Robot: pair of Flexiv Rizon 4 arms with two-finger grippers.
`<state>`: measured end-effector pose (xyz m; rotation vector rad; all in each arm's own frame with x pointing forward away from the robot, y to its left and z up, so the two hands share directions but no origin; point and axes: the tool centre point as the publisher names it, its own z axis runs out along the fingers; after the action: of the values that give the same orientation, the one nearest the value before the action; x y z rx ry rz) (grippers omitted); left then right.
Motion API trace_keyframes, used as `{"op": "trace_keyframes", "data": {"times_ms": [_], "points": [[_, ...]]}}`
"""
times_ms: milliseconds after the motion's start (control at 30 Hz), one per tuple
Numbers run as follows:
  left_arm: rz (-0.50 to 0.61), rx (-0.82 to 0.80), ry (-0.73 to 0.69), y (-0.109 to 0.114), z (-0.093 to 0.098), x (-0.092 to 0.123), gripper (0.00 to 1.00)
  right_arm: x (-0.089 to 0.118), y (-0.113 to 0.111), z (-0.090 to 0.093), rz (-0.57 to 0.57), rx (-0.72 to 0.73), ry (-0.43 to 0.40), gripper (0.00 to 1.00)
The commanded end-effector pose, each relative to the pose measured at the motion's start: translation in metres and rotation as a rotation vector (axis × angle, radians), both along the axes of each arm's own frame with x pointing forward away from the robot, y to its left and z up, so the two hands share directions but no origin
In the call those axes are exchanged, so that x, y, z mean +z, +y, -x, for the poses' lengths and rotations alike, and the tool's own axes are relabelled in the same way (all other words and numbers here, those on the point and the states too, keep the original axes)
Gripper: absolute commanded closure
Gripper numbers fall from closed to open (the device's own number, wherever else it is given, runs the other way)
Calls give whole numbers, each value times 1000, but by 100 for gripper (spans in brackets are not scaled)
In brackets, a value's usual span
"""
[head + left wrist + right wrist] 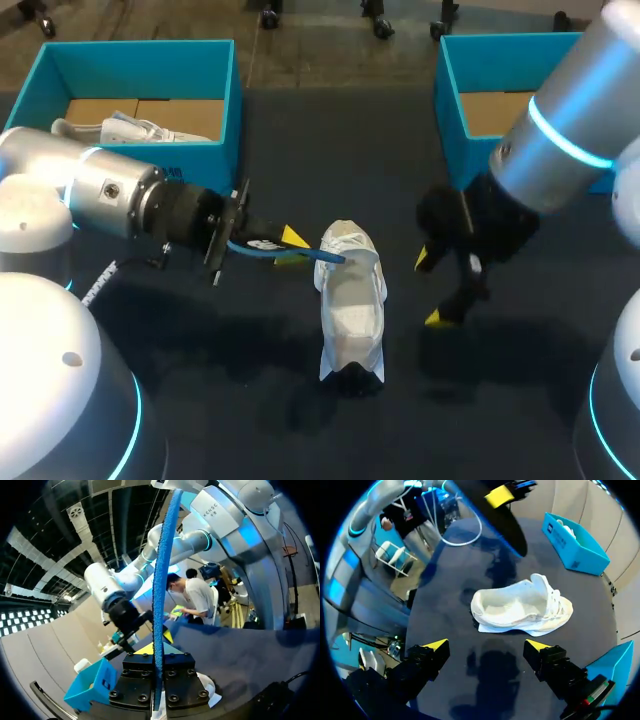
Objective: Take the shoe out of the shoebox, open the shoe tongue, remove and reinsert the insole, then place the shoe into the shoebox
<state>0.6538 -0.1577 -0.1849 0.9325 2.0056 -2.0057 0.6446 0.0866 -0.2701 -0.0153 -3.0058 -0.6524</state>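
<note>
one white shoe [350, 300] sits on the tabletop [250, 400], left jaws clamped on the blue insole [302, 253] at its opening, right jaws apart nearby; fed in crooked, the floppy insole could buckle or shove the unheld shoe.

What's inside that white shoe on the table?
Through the opening only pale lining shows in the white shoe; the blue insole is out, clamped in the left jaws. The toe end inside is hidden by the upper.

White shoe [520, 607] ahead of wide-spread hand [486, 646]
</note>
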Motion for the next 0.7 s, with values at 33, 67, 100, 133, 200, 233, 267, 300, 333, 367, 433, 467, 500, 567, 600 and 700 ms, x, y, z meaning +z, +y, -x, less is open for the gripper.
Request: {"op": "trace_keyframes", "data": {"times_ms": [33, 67, 100, 133, 200, 233, 267, 300, 333, 367, 433, 467, 500, 567, 600, 700], "points": [[-4, 6, -2, 2, 3, 2, 100, 2, 2, 4, 9, -14, -24, 0], [-4, 6, -2, 2, 3, 2, 100, 2, 2, 4, 9, -14, -24, 0], [-4, 6, -2, 2, 3, 2, 100, 2, 2, 4, 9, -14, -24, 0], [-4, 6, -2, 2, 3, 2, 100, 2, 2, 4, 9, -14, -24, 0], [-4, 3, 4, 0, 4, 0, 100, 1, 3, 2, 12, -20, -20, 0], [1, -3, 12, 0, 8, -4, 100, -1, 5, 1, 13, -10, -38, 0], [8, -12, 17, 1, 11, -6, 100, -6, 7, 2, 5, -3, -43, 0], [11, -19, 24, 3, 14, -8, 100, -13, 9, 3, -6, -11, -35, 0], [16, -18, 27, 4, 16, -10, 100, -21, 10, 4, -21, -4, -48, 0], [24, -20, 42, 6, 18, -12, 100, -29, 12, 5, -38, 2, -42, 0], [45, -20, 61, 9, 22, -14, 100, -46, 15, 6, -60, 5, -30, 0], [49, -20, 66, 9, 23, -15, 100, -51, 16, 6, -69, 4, -32, 0], [64, -26, 80, 10, 26, -17, 100, -61, 18, 7, -89, -1, -39, 0], [69, -26, 85, 11, 29, -20, 100, -69, 20, 7, -103, -3, -50, 0], [71, -28, 92, 11, 30, -21, 100, -74, 22, 7, -104, -4, -47, 0], [74, -29, 113, 11, 32, -26, 100, -86, 29, 5, -108, -4, -27, 0]]}}
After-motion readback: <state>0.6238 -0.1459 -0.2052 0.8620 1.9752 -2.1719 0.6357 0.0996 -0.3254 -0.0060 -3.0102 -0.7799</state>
